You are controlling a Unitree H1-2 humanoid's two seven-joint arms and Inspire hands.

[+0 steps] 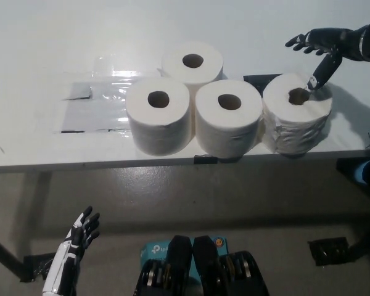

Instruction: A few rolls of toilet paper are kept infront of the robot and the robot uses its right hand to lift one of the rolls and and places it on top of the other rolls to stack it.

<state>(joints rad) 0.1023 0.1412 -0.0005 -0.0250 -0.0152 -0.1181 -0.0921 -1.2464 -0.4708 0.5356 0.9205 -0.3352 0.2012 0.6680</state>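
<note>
Several toilet paper rolls stand upright on the white table (43,37). Three form a tight cluster: a back roll (192,61), a front left roll (158,113) and a front middle roll (229,117). A rightmost roll (296,120) in crinkled wrap stands beside them near the table's front edge. My black right hand (317,48) hovers open over the far right rim of that rightmost roll, one finger pointing down close to its core hole. My white left hand (74,246) hangs open below the table at the lower left.
A clear plastic sheet (89,105) with tape lies on the table left of the rolls. A black tape patch (259,79) shows behind the rightmost roll. The table's front edge (111,163) runs across the picture; floor lies below it.
</note>
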